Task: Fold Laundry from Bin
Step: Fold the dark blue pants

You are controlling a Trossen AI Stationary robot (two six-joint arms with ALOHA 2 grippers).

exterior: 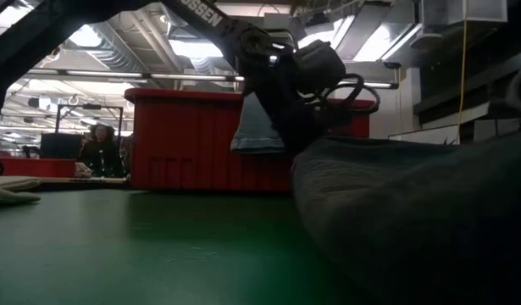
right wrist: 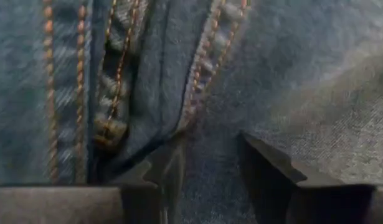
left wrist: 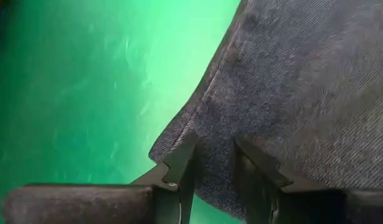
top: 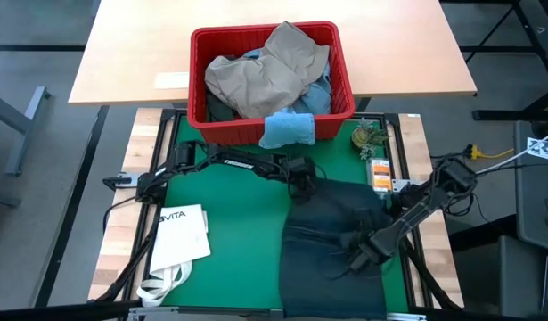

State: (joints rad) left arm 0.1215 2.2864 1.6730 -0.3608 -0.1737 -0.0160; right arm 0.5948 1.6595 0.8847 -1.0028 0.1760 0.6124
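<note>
Dark navy jeans (top: 331,241), spread near the bin (top: 272,127): we pinch a far edge with left gripper (left wrist: 210,165), the fly with right gripper (right wrist: 210,163). Folding underway; next, a coordinated lift.

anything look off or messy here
A small light blue cloth droops over the front rim of the red bin instead of lying inside. Beside the mat, small clutter sits on the table's right edge. The dark jeans lie fairly flat, already partly folded.
</note>
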